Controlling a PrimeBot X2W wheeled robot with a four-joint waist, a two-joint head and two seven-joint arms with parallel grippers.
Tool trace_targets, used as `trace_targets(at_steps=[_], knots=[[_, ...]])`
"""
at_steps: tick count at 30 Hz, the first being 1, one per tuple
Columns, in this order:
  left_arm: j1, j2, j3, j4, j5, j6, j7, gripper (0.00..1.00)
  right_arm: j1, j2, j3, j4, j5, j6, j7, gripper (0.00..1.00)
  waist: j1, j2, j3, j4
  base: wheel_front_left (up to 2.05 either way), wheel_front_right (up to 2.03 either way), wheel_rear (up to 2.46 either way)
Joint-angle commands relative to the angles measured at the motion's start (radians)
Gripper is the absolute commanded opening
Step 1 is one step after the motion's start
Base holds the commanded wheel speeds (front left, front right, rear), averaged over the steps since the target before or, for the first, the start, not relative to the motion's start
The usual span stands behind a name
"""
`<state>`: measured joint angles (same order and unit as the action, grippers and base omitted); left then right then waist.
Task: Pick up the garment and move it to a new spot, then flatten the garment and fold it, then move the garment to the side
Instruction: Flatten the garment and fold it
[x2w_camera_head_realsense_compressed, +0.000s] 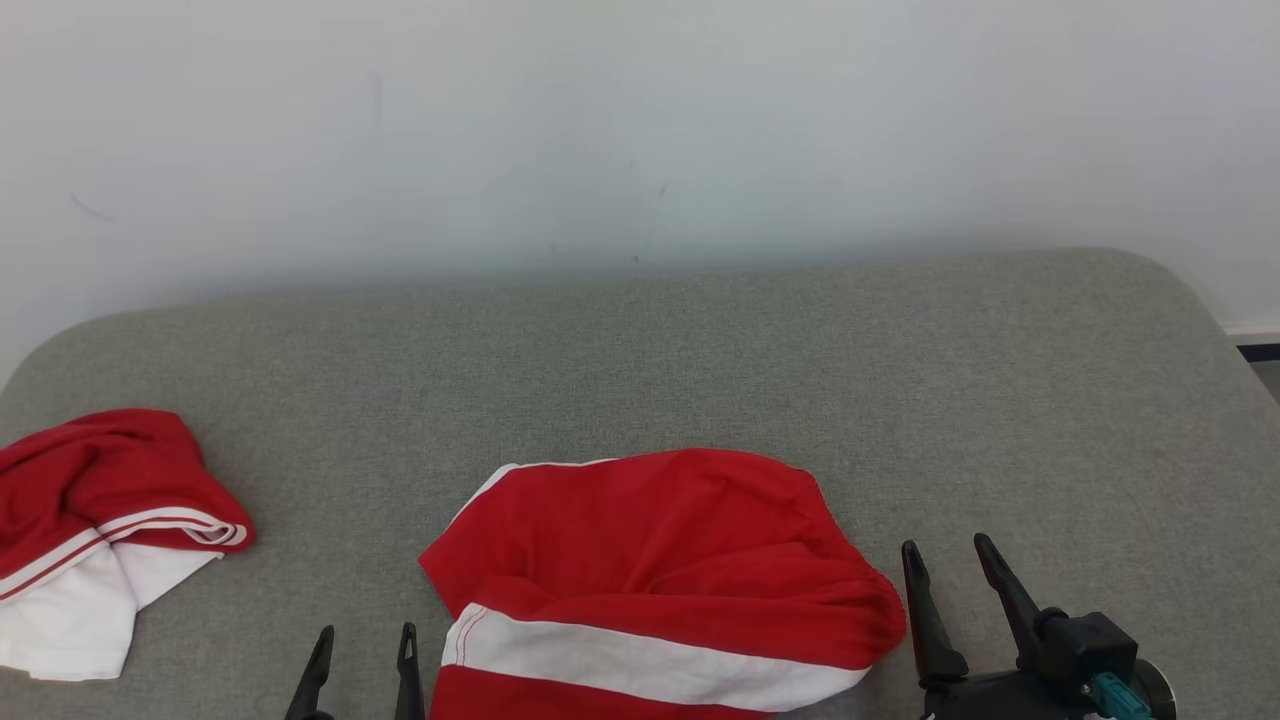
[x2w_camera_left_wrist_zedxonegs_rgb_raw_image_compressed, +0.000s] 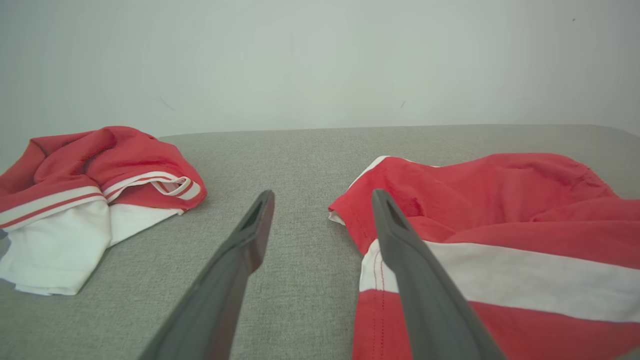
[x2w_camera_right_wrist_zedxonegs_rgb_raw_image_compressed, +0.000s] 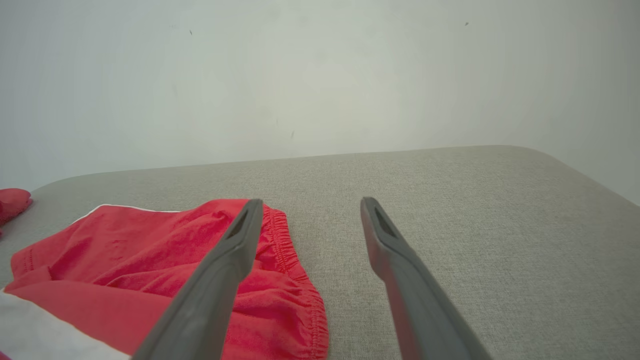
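The garment (x2w_camera_head_realsense_compressed: 660, 570) is a pair of red shorts with a white band, lying loosely folded at the front middle of the grey padded surface (x2w_camera_head_realsense_compressed: 640, 350). In the left wrist view the garment (x2w_camera_left_wrist_zedxonegs_rgb_raw_image_compressed: 500, 230) lies to the right of my fingers, and the right wrist view shows the garment (x2w_camera_right_wrist_zedxonegs_rgb_raw_image_compressed: 165, 270) with its gathered waistband toward my left finger. My left gripper (x2w_camera_head_realsense_compressed: 365, 640) stands open just left of the garment's edge, holding nothing. Just off its right edge my right gripper (x2w_camera_head_realsense_compressed: 945, 555) is open too, nothing between its fingers.
A second red and white garment (x2w_camera_head_realsense_compressed: 100, 530) lies crumpled at the surface's far left edge; the left wrist view has that same piece (x2w_camera_left_wrist_zedxonegs_rgb_raw_image_compressed: 85, 195) at its left. A pale wall (x2w_camera_head_realsense_compressed: 640, 130) rises behind the surface, whose right corner is rounded.
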<state>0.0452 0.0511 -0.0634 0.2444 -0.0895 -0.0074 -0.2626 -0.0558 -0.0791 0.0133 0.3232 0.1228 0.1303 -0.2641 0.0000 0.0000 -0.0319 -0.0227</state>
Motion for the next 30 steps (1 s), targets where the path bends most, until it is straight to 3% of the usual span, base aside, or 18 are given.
trace_targets(at_steps=[1, 14, 30], knots=[[0.011, -0.001, -0.001, 0.005, -0.004, -0.001, -0.003, 1.0, 0.01, 0.004, 0.004, 0.003, 0.004, 0.001, 0.0, 1.0, 0.0, 0.0, 0.003, 0.0, 0.0, 0.0, 0.0], [-0.075, -0.001, -0.052, 0.11, -0.099, -0.043, -0.003, 1.0, -0.003, -0.014, 0.036, 0.031, 0.021, 0.001, 0.0, 1.0, 0.0, 0.0, 0.082, -0.022, 0.0, 0.0, 0.0], [-0.221, -0.001, -0.051, 0.316, -0.137, -0.031, -0.003, 1.0, -0.065, -0.032, 0.045, 0.033, 0.037, 0.001, 0.0, 1.0, 0.0, 0.0, 0.171, -0.072, 0.0, 0.0, 0.0]])
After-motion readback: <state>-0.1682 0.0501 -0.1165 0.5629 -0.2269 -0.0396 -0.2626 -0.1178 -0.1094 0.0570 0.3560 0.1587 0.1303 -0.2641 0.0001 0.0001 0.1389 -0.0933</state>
